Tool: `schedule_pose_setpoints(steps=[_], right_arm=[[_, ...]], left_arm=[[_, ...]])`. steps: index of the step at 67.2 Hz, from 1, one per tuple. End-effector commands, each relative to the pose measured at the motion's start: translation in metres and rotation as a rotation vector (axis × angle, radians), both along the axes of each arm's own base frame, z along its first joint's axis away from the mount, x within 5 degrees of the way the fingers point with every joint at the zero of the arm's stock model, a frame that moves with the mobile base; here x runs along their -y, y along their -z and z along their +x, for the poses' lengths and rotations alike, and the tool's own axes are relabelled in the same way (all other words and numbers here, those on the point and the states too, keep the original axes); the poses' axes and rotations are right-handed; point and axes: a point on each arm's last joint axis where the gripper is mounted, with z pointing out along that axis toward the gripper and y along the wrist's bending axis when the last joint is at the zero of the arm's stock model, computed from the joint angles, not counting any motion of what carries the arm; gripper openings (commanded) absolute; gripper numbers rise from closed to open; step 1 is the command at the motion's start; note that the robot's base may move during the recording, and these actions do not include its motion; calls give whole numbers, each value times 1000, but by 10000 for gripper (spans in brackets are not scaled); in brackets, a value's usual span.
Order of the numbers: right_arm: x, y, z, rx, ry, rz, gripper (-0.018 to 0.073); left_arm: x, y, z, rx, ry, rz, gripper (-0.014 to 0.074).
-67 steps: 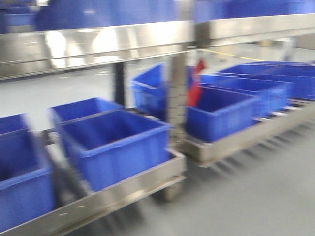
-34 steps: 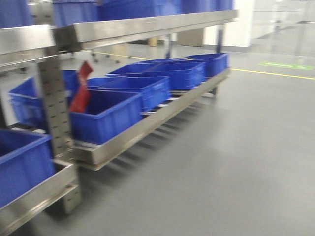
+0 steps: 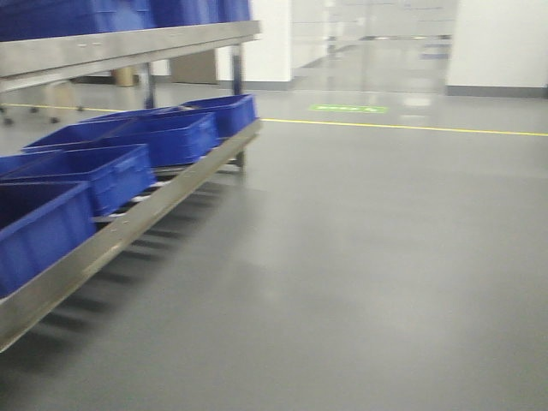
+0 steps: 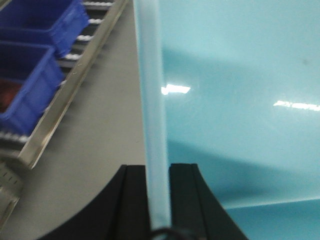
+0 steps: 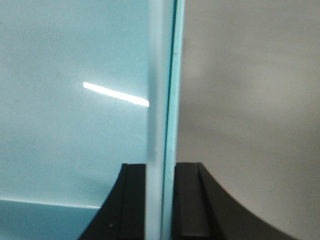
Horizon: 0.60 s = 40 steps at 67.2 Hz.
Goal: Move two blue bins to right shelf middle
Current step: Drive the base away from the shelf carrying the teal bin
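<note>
Pale cyan plastic fills both wrist views: the pale cyan bin [image 4: 240, 100] hangs between the two arms, each one gripping an opposite wall by its thin rim [image 4: 150, 75]. On the left side, the left gripper [image 4: 158, 172] has its jaws clenched on the rim, one black finger [image 4: 135, 200] outside the wall and the other inside, with the smooth glossy interior spreading away to the right. On the other side the right gripper [image 5: 160, 170] is clamped the same way, its black fingers [image 5: 185, 200] pressed to either face of the wall, the bin's interior [image 5: 75, 100] to the left and bare floor to the right. That right-hand edge shows a whitish band with a cyan strip just beside it, and I cannot tell whether that is one bin or a nested pair. The load is off the rack, over the grey floor [image 3: 360, 257]. From the front camera, a metal rack [image 3: 128, 231] runs along the left, its low level lined with dark royal-blue bins [image 3: 171, 137] side by side, and a shiny stainless-steel shelf rail [image 3: 128, 47] above them carrying more of the same. A yellow line [image 3: 402, 127] crosses the floor in the distance, with a green marking [image 3: 347, 109] just behind it.
</note>
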Motion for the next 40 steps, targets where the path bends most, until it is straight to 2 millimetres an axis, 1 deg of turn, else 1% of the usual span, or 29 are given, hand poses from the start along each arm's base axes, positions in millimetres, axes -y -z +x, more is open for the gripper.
schedule_pose_setpoints(steps=[1, 40], right_arm=[[0, -23, -6, 152, -37, 32, -164], [0, -23, -6, 152, -37, 32, -164]], left_arm=[[-1, -13, -1, 93, 23, -4, -111], [-1, -13, -1, 93, 23, -4, -111]])
